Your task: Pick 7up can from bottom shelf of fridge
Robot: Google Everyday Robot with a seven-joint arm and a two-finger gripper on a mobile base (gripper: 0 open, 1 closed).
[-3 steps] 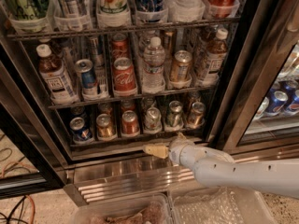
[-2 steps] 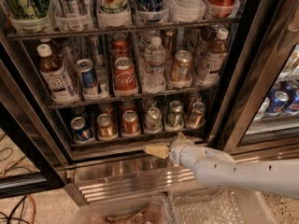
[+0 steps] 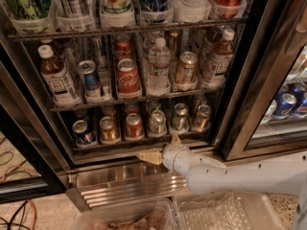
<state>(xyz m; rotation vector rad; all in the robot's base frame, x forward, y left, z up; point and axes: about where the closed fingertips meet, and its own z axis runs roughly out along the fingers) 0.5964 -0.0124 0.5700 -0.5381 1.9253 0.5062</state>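
Note:
The fridge [image 3: 240,80] stands open. Its bottom shelf [image 3: 120,145] holds six short cans in a row. The 7up can [image 3: 157,122] is the pale silvery one, fourth from the left, between a red can [image 3: 133,125] and a darker green can [image 3: 179,117]. My gripper [image 3: 157,145] is on a white arm [image 3: 230,176] that comes in from the right. It sits just below and in front of the 7up can, at the shelf's front edge. It is open and empty: one tan finger [image 3: 148,156] points left, the other [image 3: 176,139] points up.
A blue can [image 3: 82,131] and gold cans [image 3: 108,128] fill the rest of the rack. The rack above holds bottles [image 3: 158,66] and cans. The ribbed steel base [image 3: 124,186] lies below. A plastic bin [image 3: 129,219] is at the bottom. A second door's frame [image 3: 259,95] stands to the right.
My gripper has moved a little to the left, closer under the 7up can. Its second finger still shows, pointing up. The cans have not moved.

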